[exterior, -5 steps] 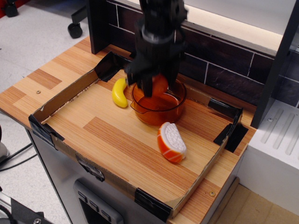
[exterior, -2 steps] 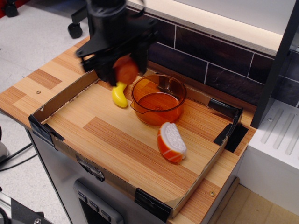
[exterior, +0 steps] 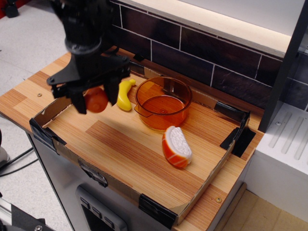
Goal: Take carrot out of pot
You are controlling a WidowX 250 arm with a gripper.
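Note:
The round translucent orange pot (exterior: pixel 163 103) stands near the back of the cardboard-walled tray, with nothing visible inside. My black gripper (exterior: pixel 95 100) is well left of the pot, above the tray's left part. It is shut on the small orange carrot (exterior: pixel 96 99) and holds it above the wooden floor, just left of the yellow banana toy.
A yellow banana toy (exterior: pixel 124 95) lies between the gripper and the pot. An orange slice toy with a white ridged face (exterior: pixel 176 146) lies in front of the pot. The low cardboard wall (exterior: pixel 53 111) rims the tray. A dark tiled wall stands behind.
The gripper lifted the carrot out of the pot and carried it left and down toward the tray's left side. The pot stayed in place.

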